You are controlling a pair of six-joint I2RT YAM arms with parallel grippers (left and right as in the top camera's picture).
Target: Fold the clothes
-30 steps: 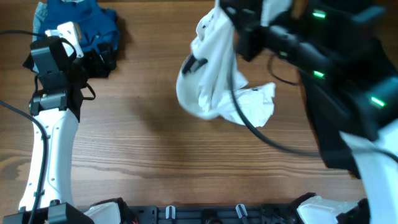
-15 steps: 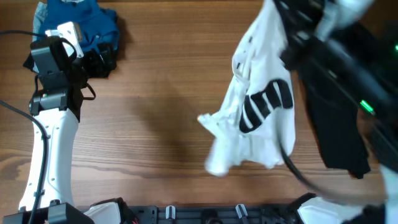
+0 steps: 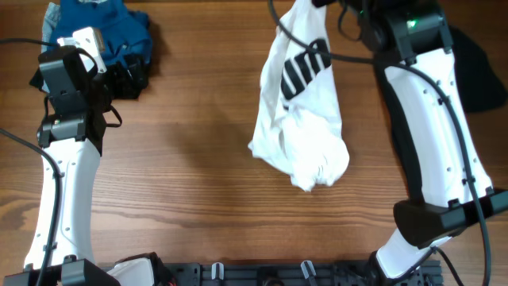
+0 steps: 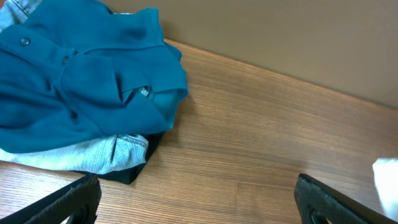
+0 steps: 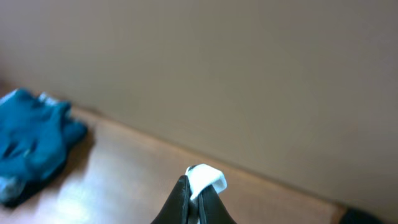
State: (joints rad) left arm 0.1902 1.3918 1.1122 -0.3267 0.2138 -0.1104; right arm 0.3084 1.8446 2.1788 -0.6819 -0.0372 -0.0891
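Observation:
A white garment with black stripes hangs from my right gripper at the back of the table, its lower end bunched on the wood. In the right wrist view the right gripper is shut on a white fold of the garment. My left gripper is open and empty, hovering over bare wood beside a pile of clothes with a blue shirt on top, which also shows in the overhead view. A corner of the white garment shows at the right edge of the left wrist view.
A black garment lies at the right edge behind the right arm. The pile holds light denim and a black piece under the blue shirt. A wall runs along the table's far edge.
The right arm has swung the white garment over the table and lowered it. The left arm has not moved.

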